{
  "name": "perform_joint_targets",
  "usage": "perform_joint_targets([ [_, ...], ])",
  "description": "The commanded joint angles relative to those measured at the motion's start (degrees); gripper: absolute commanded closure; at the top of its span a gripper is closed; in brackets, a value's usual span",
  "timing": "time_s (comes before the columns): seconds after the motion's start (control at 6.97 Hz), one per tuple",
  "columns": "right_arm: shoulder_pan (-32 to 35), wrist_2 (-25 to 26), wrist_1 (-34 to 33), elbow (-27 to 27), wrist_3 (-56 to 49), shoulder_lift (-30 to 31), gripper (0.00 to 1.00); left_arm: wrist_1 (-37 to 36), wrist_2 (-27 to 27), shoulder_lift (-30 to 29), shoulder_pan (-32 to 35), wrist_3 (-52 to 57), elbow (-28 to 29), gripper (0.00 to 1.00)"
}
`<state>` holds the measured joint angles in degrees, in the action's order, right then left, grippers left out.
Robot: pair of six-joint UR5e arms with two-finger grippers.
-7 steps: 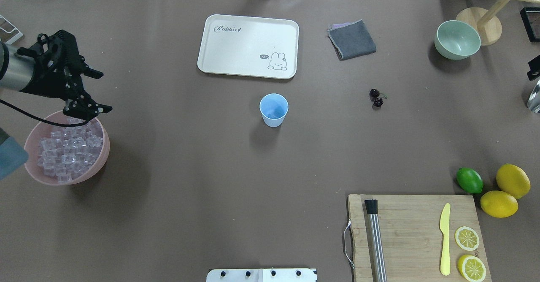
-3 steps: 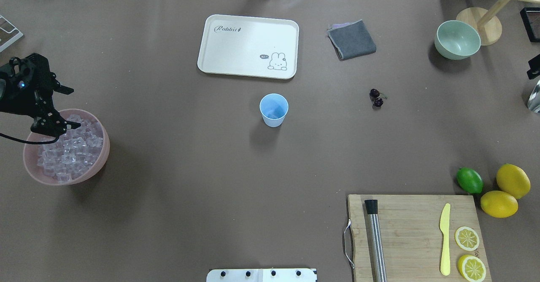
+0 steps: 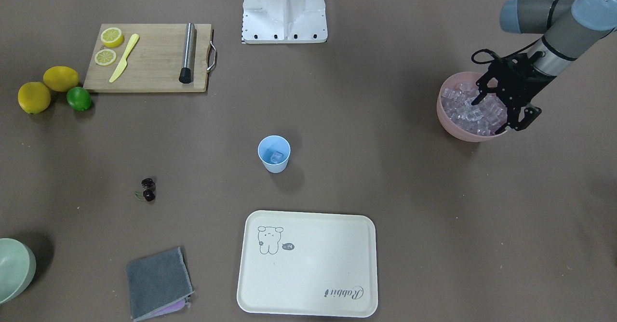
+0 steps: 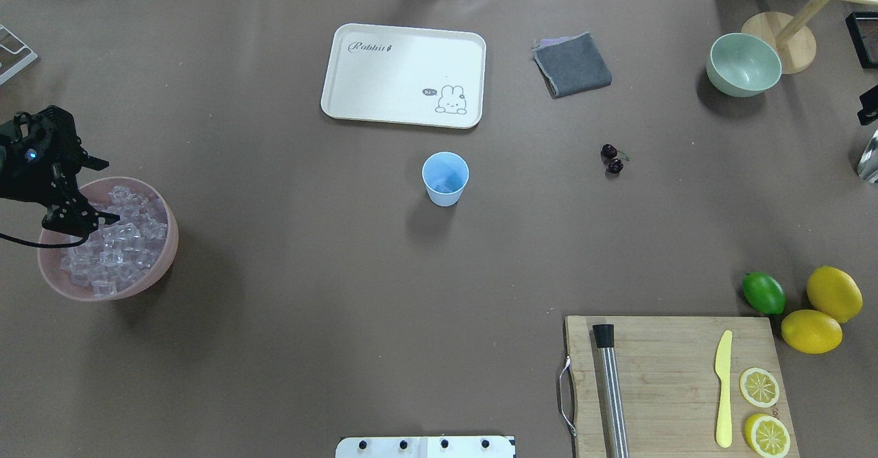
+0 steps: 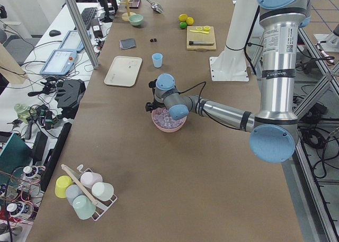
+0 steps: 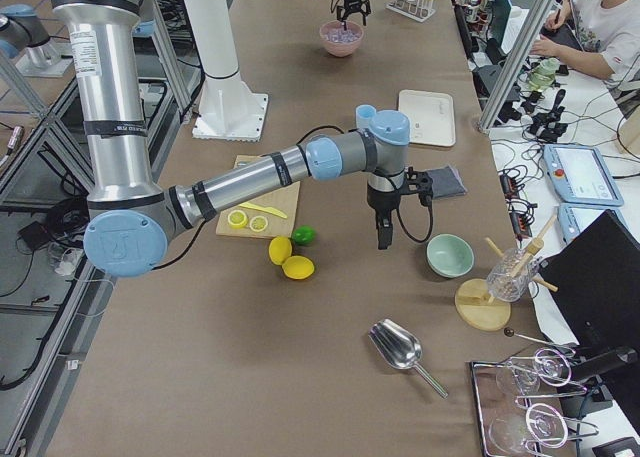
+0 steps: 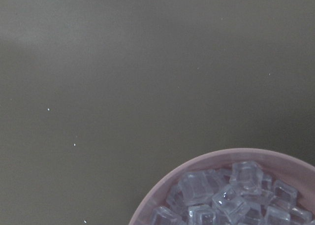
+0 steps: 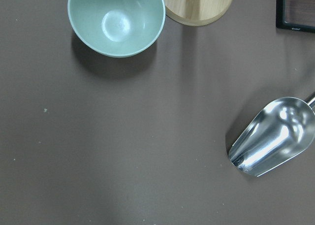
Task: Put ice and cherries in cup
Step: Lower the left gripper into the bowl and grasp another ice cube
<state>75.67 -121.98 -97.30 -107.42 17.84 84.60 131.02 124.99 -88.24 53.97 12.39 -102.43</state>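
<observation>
The light blue cup (image 4: 445, 178) stands mid-table; the front view shows one ice cube in it (image 3: 276, 156). Many more ice cubes (image 4: 120, 242) fill the pink bowl (image 4: 162, 264) at the table's left. My left gripper (image 4: 96, 194) is open and empty, low over the bowl's far-left part, fingers spread above the ice (image 3: 470, 114). The left wrist view shows ice (image 7: 231, 195) at its lower right. The cherries (image 4: 612, 159) lie on the table right of the cup. My right gripper (image 6: 383, 239) hangs near the pale green bowl; it is open.
A white tray (image 4: 405, 74) and a grey cloth (image 4: 573, 65) lie beyond the cup. A pale green bowl (image 4: 744, 65), a wooden stand (image 4: 789, 40) and a metal scoop (image 8: 270, 141) are at the far right. A cutting board (image 4: 675, 382), a lime (image 4: 763, 293) and lemons (image 4: 833, 293) are near right.
My left gripper has swung left from the bowl's far-right rim and come down over the ice at the bowl's far-left part. It stays open. Nothing else moved.
</observation>
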Motion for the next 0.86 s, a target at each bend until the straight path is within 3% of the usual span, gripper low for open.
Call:
perform_joint_targets([
  [0.0,0.0,1.39,-0.08,-1.82,0.0,-0.05,0.0,0.03,-0.8,0.09,-3.67,0.0,0.82,0.02],
  [0.14,0.09,1.57,-0.08,-2.17,0.0,-0.31,0.0,0.72,-3.85,0.17,-5.61,0.0,1.18,0.02],
  [0.43,0.09,2.01,-0.08,-2.61,0.0,-0.49,0.0,5.99,-3.18,2.54,-5.89,0.09,3.11,0.02],
  [0.72,0.09,1.92,-0.08,-2.96,0.09,-0.49,0.0,6.0,-3.18,2.98,-5.71,0.09,3.03,0.02],
])
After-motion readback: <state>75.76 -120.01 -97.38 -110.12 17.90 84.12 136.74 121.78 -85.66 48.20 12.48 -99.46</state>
